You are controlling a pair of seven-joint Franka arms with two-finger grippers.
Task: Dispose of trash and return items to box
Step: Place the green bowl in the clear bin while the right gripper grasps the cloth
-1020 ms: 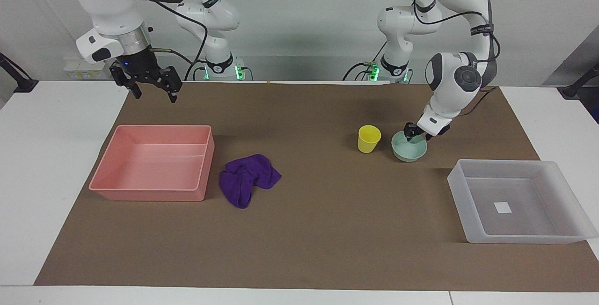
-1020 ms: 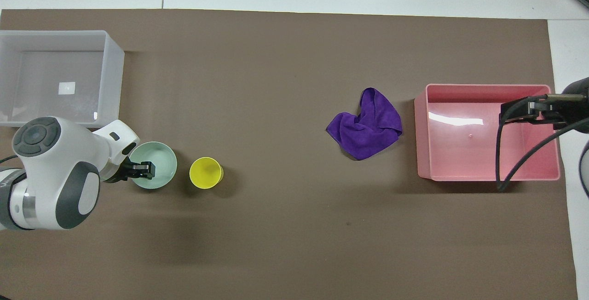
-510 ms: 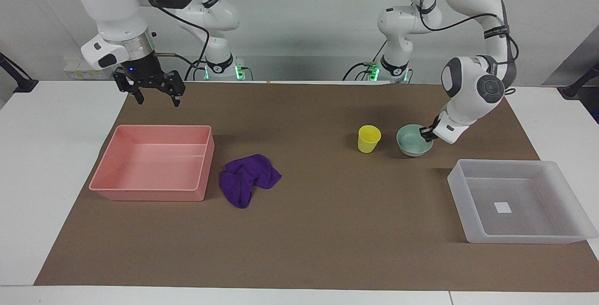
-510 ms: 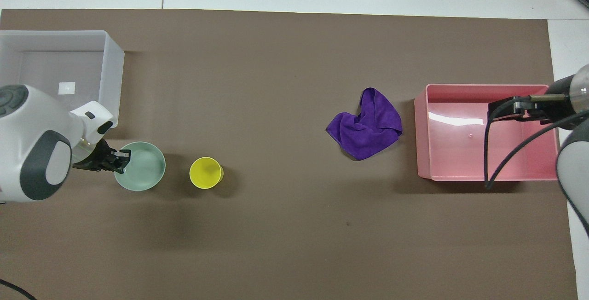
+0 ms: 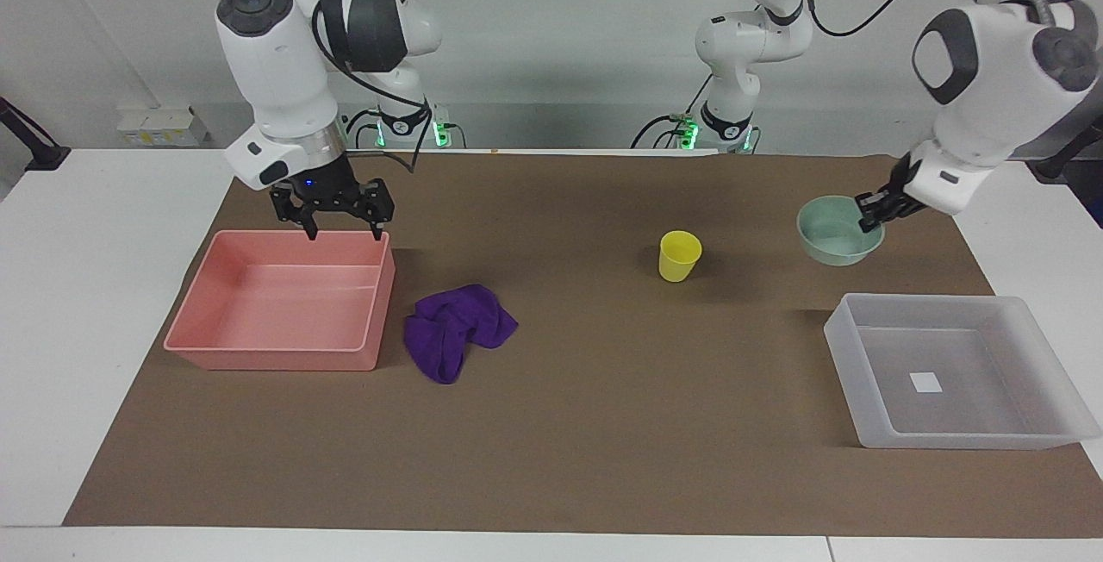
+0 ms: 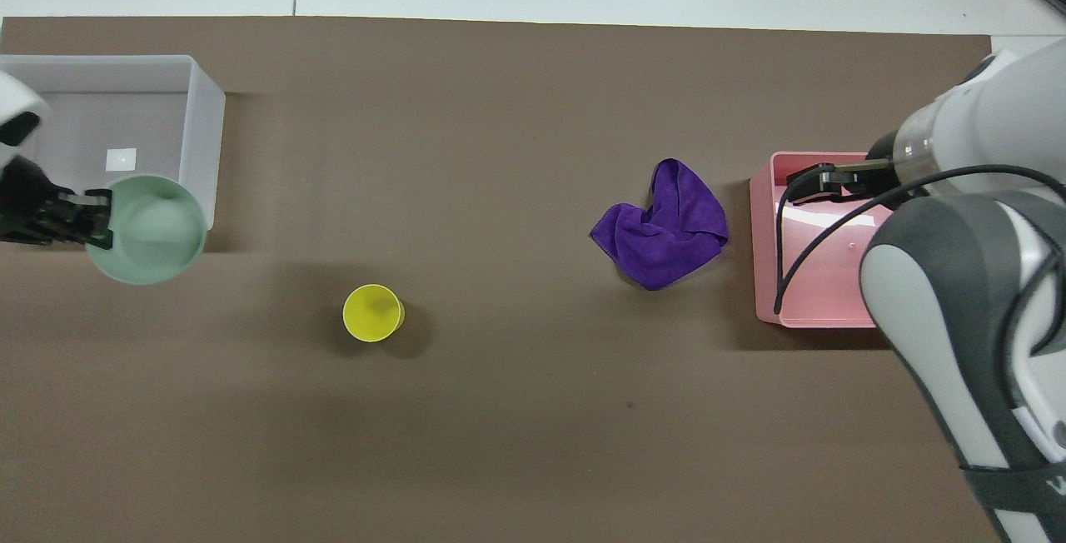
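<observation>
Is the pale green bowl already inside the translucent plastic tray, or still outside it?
Outside. The left gripper holds the pale green round bowl by its rim, raised above the table beside the empty translucent plastic tray.

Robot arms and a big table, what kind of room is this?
Probably a robot lab. Two white arms stand at a table with a brown mat; the left gripper holds a mint bowl, and a pink bin sits out like practice props.

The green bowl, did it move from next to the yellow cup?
Yes. The left gripper lifted the green bowl away from the yellow cup, toward the clear box.
</observation>
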